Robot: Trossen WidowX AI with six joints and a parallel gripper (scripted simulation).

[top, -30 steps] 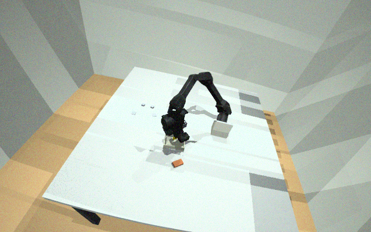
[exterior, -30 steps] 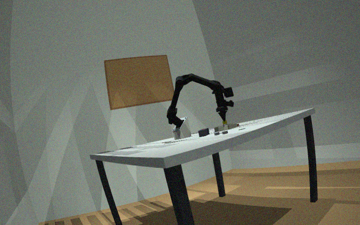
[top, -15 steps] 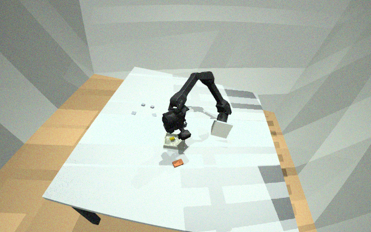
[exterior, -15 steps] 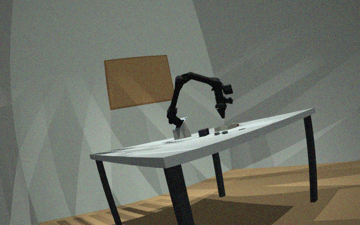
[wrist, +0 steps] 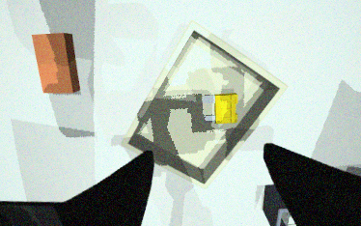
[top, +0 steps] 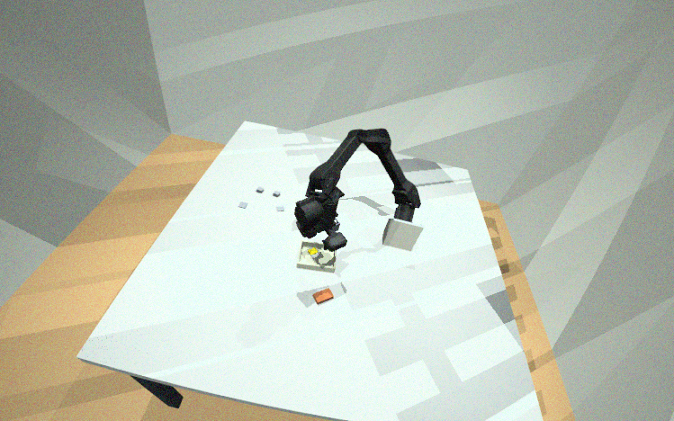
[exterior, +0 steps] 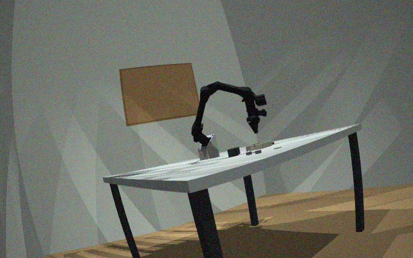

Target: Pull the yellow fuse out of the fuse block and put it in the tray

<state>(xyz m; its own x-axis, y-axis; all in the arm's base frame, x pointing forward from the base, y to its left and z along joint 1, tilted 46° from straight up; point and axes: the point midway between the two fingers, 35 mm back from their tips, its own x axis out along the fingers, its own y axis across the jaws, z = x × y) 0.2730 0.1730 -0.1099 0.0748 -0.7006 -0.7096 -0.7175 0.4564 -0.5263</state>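
The yellow fuse (top: 312,251) (wrist: 226,108) lies on its side inside the pale tray (top: 315,269) (exterior: 259,146) (wrist: 260,111), its metal prongs pointing left in the wrist view. My gripper (exterior: 255,132) (wrist: 208,154) is open and empty, with its fingertips wide apart above the tray and clear of the fuse. The dark fuse block (exterior: 233,151) stands beside the tray. Only part of the block shows at the lower edge of the wrist view, mostly behind the right finger. The arm hides it in the top view, and its other fuses cannot be made out.
An orange block (top: 322,296) (wrist: 52,63) lies on the table beyond the tray. Several small grey pieces lie to the left of the arm, including one flat piece (top: 243,204) and one raised piece (top: 259,189). The arm's pale base mount (top: 404,235) stands right of the tray.
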